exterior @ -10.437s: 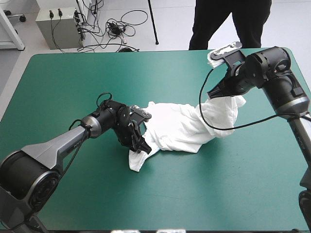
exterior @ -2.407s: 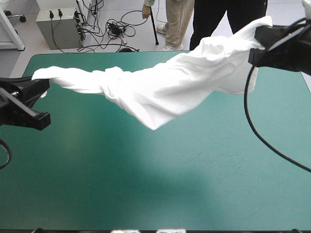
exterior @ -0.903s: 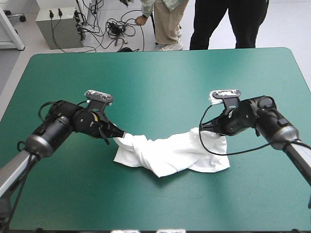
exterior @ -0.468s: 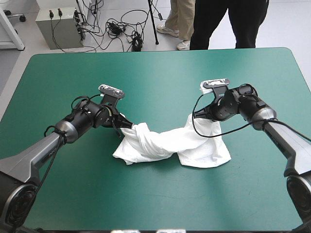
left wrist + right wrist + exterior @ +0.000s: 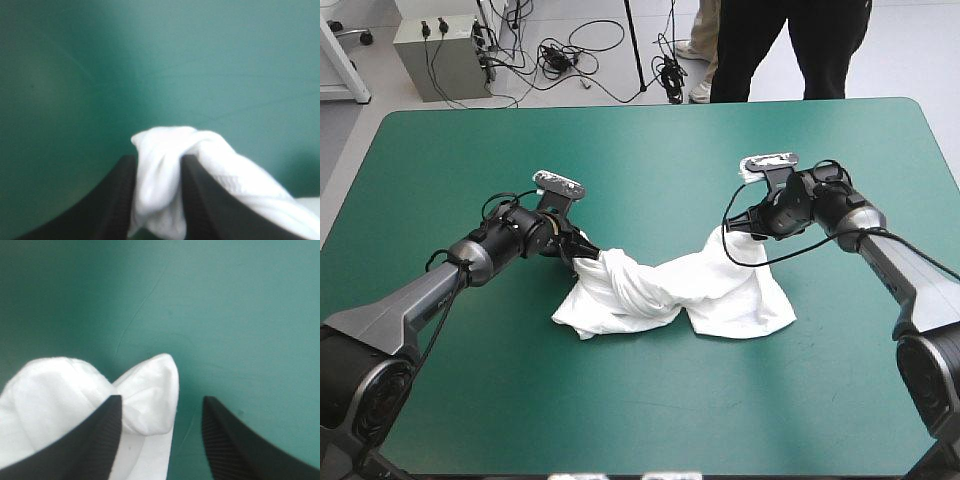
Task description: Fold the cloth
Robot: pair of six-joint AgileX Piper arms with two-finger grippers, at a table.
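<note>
Both arms have edged a little toward the counter's far edge since just before, and the T-shirt (image 5: 730,300) has sagged flatter between them.

From the high view, the T-shirt lies near the middle of the teal-green counter (image 5: 650,400). It is a crumpled band, twisted like a rope at its left end and spreading wider toward the right. The left jaws sit at the twisted end with their tips buried in cloth, so the gap between them is hidden from above. The right jaws rest at the shirt's far right corner. The wrist covers that spot, and contact is hard to make out here.

In the left wrist view, the black fingers (image 5: 110,205) are opening around a thick roll of T-shirt (image 5: 160,165), which bulges out past their tips. The rest of the cloth trails off to one side and is cut off. Only blurred teal-green cover lies ahead.

In the right wrist view, the black fingers (image 5: 85,445) stand apart, released. A rounded fold of T-shirt (image 5: 150,390) lies between them, close against one finger, with bare counter (image 5: 225,315) showing beside the other. More white cloth sits outside that first finger, cut off at the frame's edge.
</note>
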